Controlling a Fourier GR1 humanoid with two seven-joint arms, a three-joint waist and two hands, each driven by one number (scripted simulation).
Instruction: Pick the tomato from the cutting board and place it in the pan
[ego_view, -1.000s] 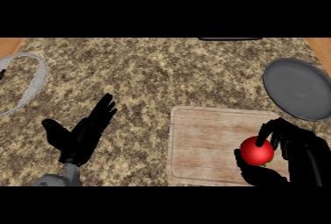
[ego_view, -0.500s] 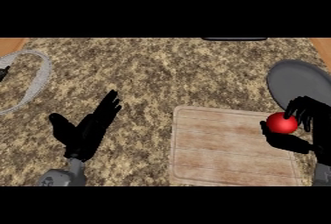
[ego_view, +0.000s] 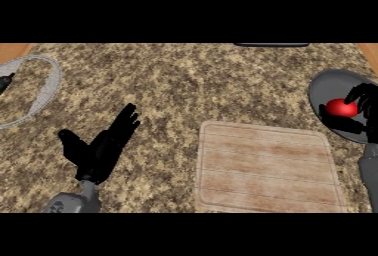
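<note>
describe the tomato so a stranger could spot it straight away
Start at the wooden cutting board in the lower right, then look just above its right corner to the dark grey pan. Over the pan, the right hand curls round the tomato, a small ball and the only red thing here.

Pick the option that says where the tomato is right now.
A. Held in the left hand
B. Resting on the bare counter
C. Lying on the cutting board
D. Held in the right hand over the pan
D: the tomato sits inside the curled fingers of the right hand, over the dark pan, while the cutting board lies bare and the left hand is open, holding nothing.
</note>
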